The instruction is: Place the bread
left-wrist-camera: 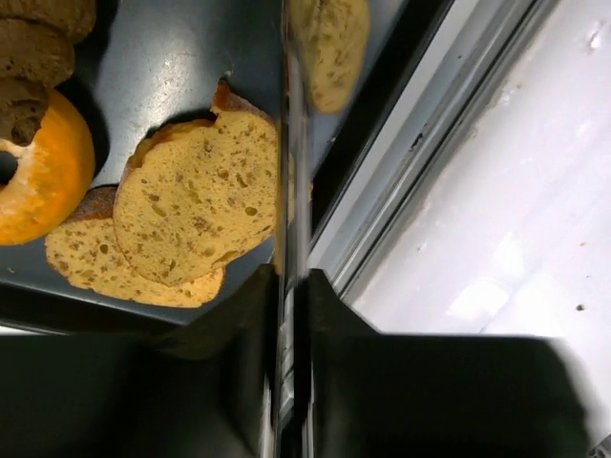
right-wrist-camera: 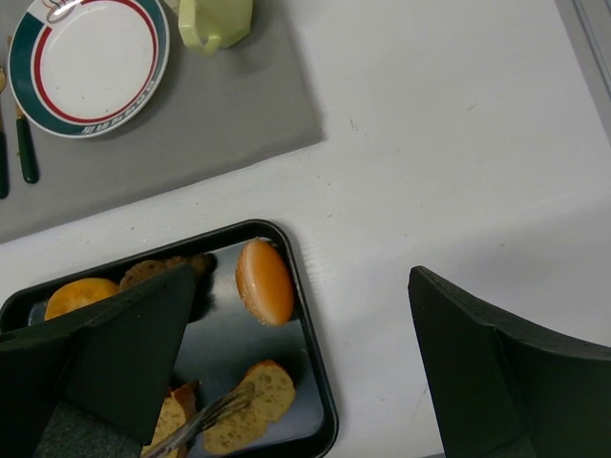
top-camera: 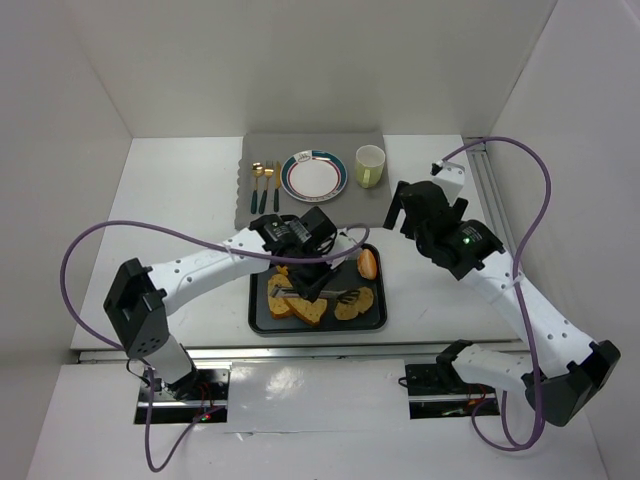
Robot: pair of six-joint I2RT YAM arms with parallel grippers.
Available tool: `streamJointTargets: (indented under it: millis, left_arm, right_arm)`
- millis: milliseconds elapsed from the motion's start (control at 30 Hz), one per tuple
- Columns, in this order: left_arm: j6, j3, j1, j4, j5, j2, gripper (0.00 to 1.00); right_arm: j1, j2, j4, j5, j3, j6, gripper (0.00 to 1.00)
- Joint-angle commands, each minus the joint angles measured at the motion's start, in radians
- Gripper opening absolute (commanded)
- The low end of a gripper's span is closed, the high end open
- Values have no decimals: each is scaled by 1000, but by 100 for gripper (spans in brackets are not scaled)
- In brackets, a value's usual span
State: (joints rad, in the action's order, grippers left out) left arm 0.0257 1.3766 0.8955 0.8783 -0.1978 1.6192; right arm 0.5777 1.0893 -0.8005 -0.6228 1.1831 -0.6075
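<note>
From above, the left pincer hangs over the black tray where the bread slices lie, with the plate well apart on the grey mat. Its wrist view shows it clamped on thin metal tongs, edge-on beside 2 overlapping slices, so the tips should straddle a slice before squeezing. The right wrist view shows the right pincer wide open and holding nothing, partly over the desk.

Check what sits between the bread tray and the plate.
Nothing loose. From the tray, the right wrist view shows a bare strip of white table, then the grey placemat that the plate rests on.
</note>
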Motion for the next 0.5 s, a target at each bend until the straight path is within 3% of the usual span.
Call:
streamJointTargets:
  millis: [0,67,133,167,233,367,467]
  left_arm:
    - [-9,81,5,30,-23,-54,22]
    - [26,108,-16,30,20,-85,1]
    - [78,108,-70,18,23,-107,0]
    - [115,108,-102,4,-59,-107,0]
    - [150,134,-163,-15,-83,-107,0]
    - [227,241,-269,-15,50,-76,0]
    - [287,335,-393,-59,60,-9,0]
  right_arm:
    - [-6,4,17,0,-5,9,100]
    - [-6,15,17,0,-5,9,100]
    - [-6,15,27,9,-5,9,100]
    - [-6,15,37,9,-5,9,100]
    - [-6,15,46,9,-5,9,100]
    - [-6,15,57,9,-5,9,100]
    - [-6,15,57,9,-16,9,100]
